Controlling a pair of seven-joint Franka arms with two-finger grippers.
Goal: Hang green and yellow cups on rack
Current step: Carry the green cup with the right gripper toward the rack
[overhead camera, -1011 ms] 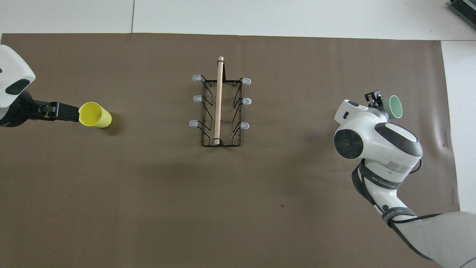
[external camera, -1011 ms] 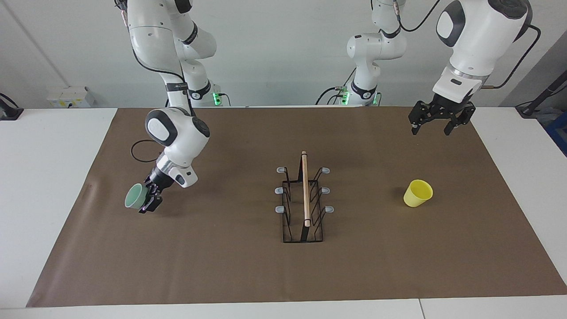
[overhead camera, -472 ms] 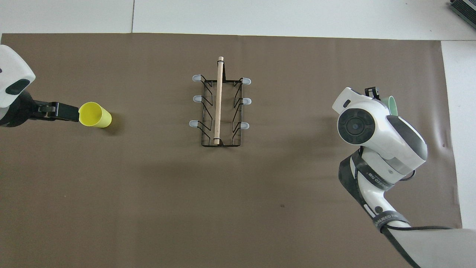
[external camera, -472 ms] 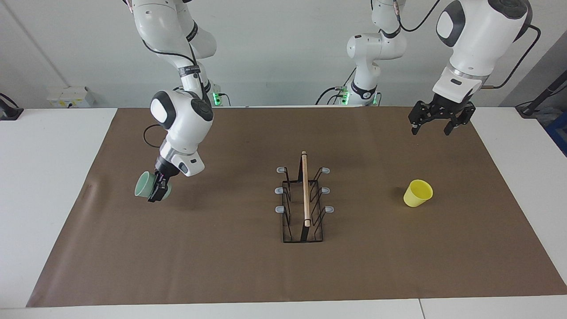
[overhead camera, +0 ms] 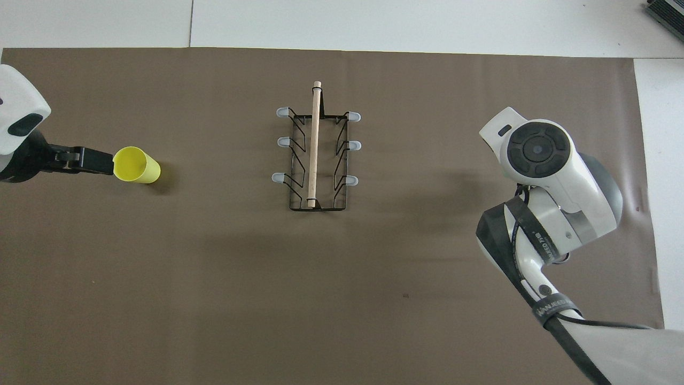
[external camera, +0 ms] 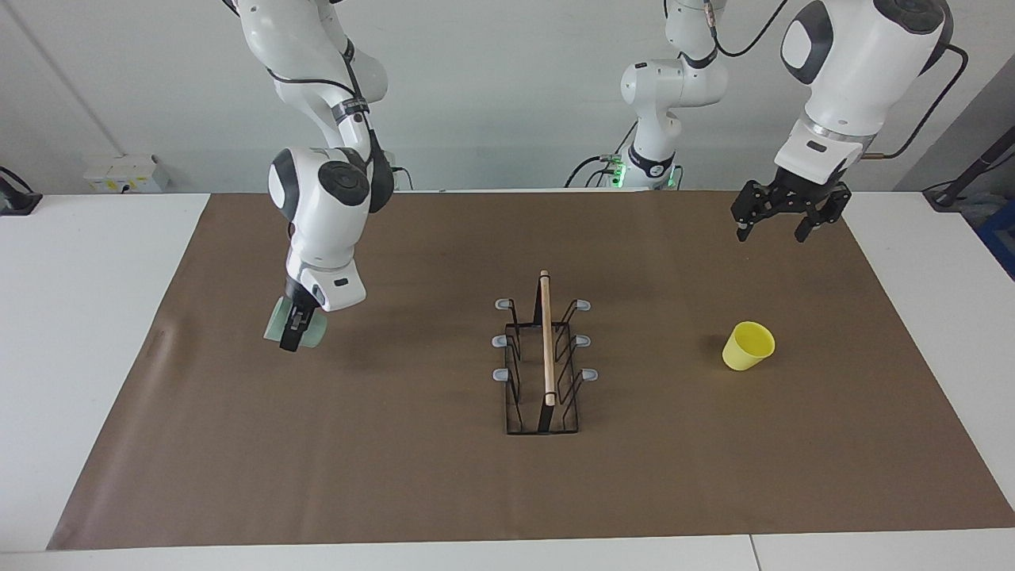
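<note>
The pale green cup (external camera: 274,325) hangs in the air over the mat toward the right arm's end, with my right gripper (external camera: 293,332) shut on its wall and pointing down. In the overhead view the right arm's wrist (overhead camera: 537,149) hides both the cup and that gripper. The black wire rack (external camera: 543,373) (overhead camera: 316,155) with its wooden rod stands mid-mat, its grey-tipped prongs bare. The yellow cup (external camera: 748,346) (overhead camera: 138,165) stands upright on the mat toward the left arm's end. My left gripper (external camera: 774,231) (overhead camera: 99,162) waits open, high over the mat and apart from the yellow cup.
A brown mat (external camera: 444,484) covers most of the white table (external camera: 79,317). A white socket box (external camera: 127,173) sits at the table's edge nearest the robots, at the right arm's end.
The right arm has lifted the green cup and carried it a little toward the rack, turning its wrist to point more steeply down. The left arm has not moved.
</note>
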